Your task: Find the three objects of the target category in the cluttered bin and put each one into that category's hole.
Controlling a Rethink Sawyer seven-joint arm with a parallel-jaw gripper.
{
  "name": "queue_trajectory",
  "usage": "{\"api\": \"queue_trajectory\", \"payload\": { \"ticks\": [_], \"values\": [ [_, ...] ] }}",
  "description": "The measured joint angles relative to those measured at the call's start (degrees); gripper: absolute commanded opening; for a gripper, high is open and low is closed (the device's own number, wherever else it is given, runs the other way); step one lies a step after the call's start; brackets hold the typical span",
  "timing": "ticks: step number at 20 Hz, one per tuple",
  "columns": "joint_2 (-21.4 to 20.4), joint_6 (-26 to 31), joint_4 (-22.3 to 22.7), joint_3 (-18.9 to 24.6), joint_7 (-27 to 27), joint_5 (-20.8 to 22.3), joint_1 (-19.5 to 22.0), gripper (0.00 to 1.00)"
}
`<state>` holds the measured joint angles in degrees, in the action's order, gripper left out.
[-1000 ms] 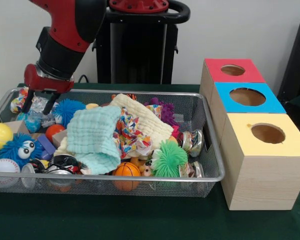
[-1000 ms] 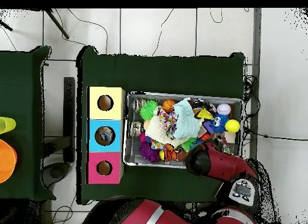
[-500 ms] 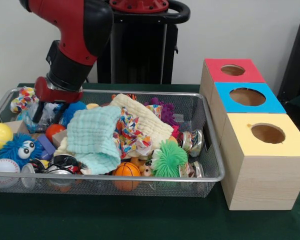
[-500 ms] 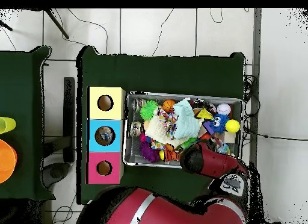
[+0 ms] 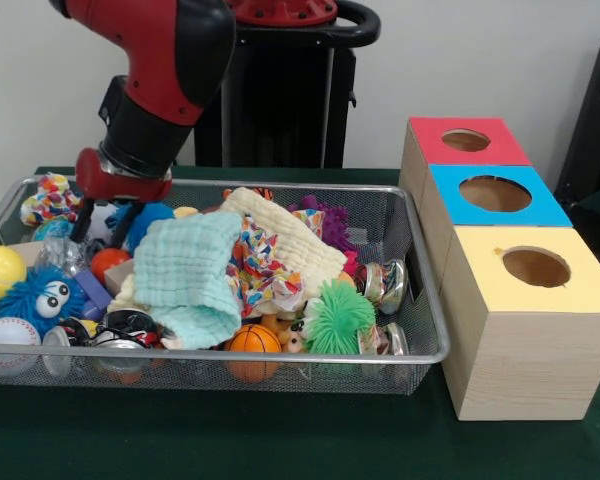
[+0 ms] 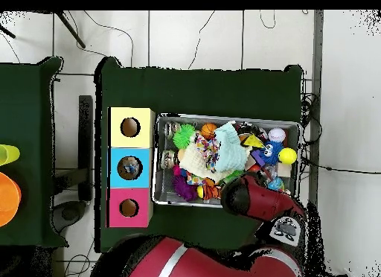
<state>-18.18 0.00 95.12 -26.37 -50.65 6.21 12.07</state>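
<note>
Along the near rim of the wire bin (image 5: 280, 357) lie a baseball (image 5: 7, 333), a small basketball (image 5: 253, 339) and a green spiky ball (image 5: 337, 315). Mid-bin, a mint cloth (image 5: 187, 272) drapes over the heap and may hide targets. At the far left corner the gripper (image 5: 104, 222) reaches down, fingers spread, around something pale that I cannot identify, beside a blue fuzzy ball (image 5: 145, 218). Closing here could snag that fuzz or the cloth's edge and drag clutter out. The three boxes (image 5: 493, 195) stand beyond the bin's right edge.
</note>
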Motion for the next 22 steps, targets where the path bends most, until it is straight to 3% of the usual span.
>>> {"api": "queue_trajectory", "payload": {
  "ticks": [8,12,18,22],
  "values": [
    [0.6,-1.2,0.0,-1.2,0.0,0.8,3.4,1.00],
    [2.3,-4.9,-0.3,-1.6,0.0,1.0,5.0,1.00],
    [4.6,-12.0,-0.5,-1.7,0.0,0.8,4.5,1.00],
    [5.6,-13.7,-0.5,-2.2,0.0,0.0,4.0,1.00]
  ]
}}
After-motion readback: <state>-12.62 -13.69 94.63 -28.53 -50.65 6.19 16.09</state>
